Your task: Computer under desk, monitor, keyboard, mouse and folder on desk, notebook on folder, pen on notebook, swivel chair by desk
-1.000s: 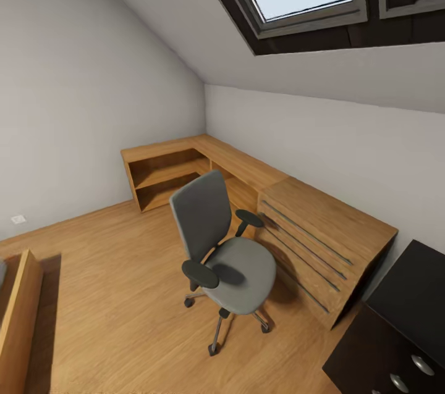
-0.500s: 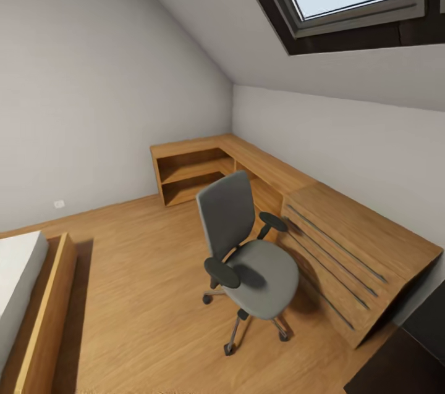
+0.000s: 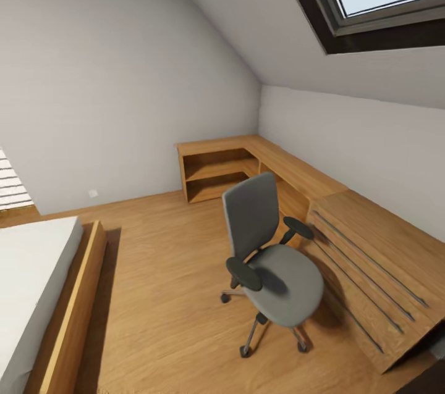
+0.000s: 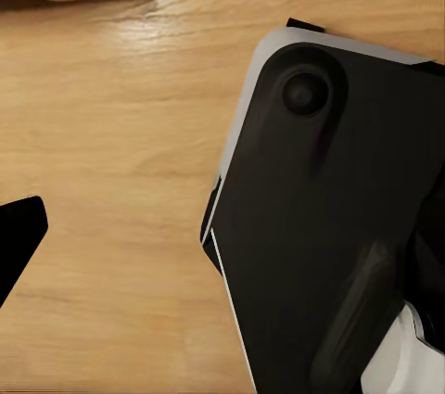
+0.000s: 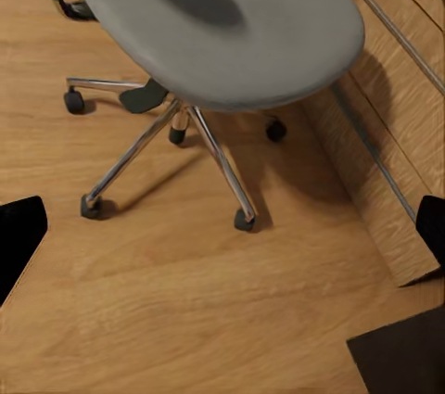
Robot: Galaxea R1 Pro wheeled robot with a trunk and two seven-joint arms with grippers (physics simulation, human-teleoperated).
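While the robot stands on the light wooden floor (image 3: 161, 270) of the bedroom, the swivel chair (image 3: 272, 258) is in front of it, a little to the 1 o'clock side in the head view. Its grey seat carries nothing that I can see, and its tall back is turned toward the 11 o'clock direction. Just beside the chair, at 3 o'clock from it, stands a wooden drawer unit (image 3: 377, 270) with long thin handles, joined to a low wooden shelf bench (image 3: 247, 162) that runs into the corner.

From the right wrist camera, the chair seat (image 5: 222, 23) and its chrome star base (image 5: 185, 148) with castors lie ahead of the right gripper (image 5: 222, 236). Its two dark fingertips (image 5: 19, 236) show at opposite edges of the picture, wide apart, and nothing is between them; the chair is not touched.

From the left wrist camera, one dark fingertip (image 4: 19, 236) is seen over the bare floor, and a black and white robot body part (image 4: 334, 227) covers the other side, so I cannot tell if these fingers are apart or together.

At 9 o'clock a bed (image 3: 37, 295) with a wooden frame stands. A dark-framed skylight (image 3: 371, 5) is above.
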